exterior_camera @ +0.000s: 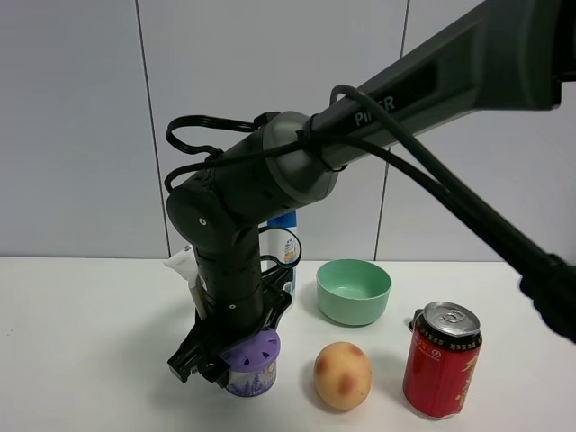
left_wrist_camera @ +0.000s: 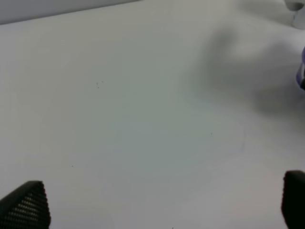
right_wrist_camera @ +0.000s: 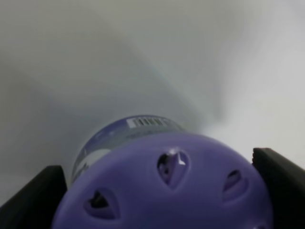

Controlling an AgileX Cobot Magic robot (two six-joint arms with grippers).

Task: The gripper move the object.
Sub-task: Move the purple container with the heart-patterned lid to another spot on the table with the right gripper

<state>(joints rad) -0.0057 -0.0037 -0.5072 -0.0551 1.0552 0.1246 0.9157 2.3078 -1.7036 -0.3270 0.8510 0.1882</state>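
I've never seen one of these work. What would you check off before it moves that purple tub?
1. Right gripper straddles the tub at its lid: ok.
2. Grip firm enough to lift: cannot tell.
3. The tub upright: ok.
4. Egg-shaped ball apart from the tub: ok, though near.
5. Red can and green bowl out of the way: ok.
6. Left gripper open, holding nothing: ok.

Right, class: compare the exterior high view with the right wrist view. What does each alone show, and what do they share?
Only the exterior high view shows the red can, the egg-shaped ball and the green bowl. Only the right wrist view shows the barcode on the label. Both show the lilac-lidded tub between the fingers of the right gripper.
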